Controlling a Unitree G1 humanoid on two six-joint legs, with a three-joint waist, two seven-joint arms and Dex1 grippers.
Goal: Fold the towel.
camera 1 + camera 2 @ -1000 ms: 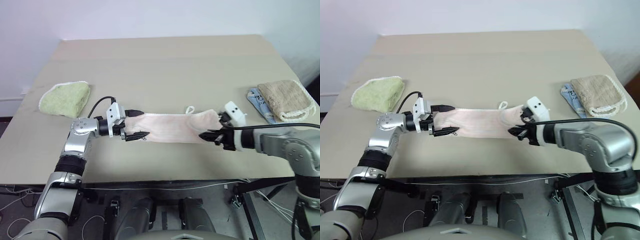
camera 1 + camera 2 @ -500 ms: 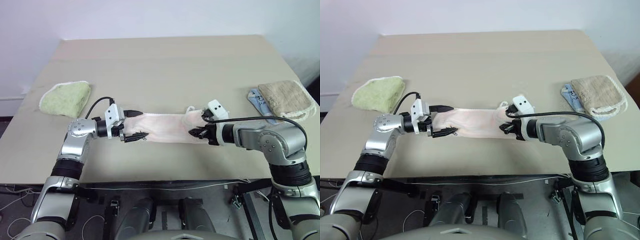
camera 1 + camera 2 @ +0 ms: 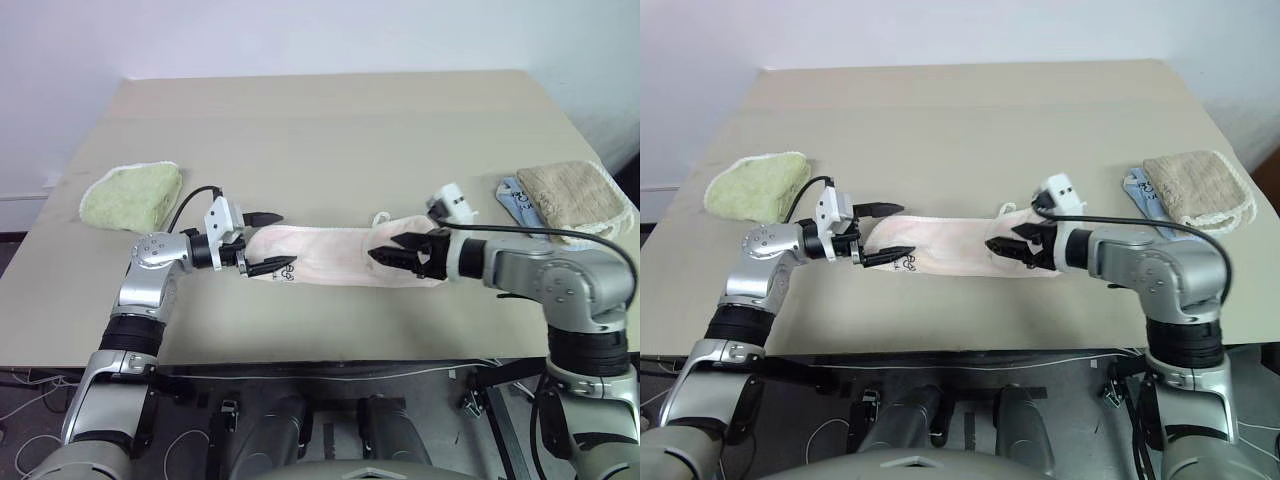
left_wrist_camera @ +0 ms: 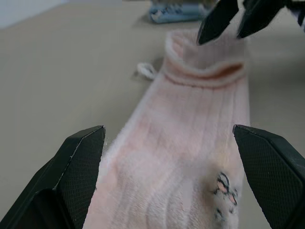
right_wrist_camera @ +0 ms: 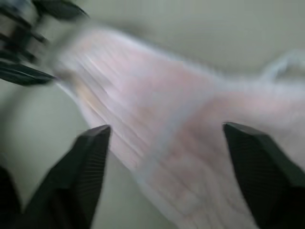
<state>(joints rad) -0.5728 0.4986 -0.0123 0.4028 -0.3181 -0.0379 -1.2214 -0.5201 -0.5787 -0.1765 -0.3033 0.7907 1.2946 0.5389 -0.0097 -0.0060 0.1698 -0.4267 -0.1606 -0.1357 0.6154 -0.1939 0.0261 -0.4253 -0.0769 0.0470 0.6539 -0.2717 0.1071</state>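
While towel (image 3: pixel 335 257) lies flat, both grippers apparently open, table (image 3: pixel 330 130) roomy.

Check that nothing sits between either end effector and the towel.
Nothing visible does. The left end effector is open at the towel's printed end, and the right end effector is open over its other, turned-over end. The green towel and the tan towel lie well off to the sides.
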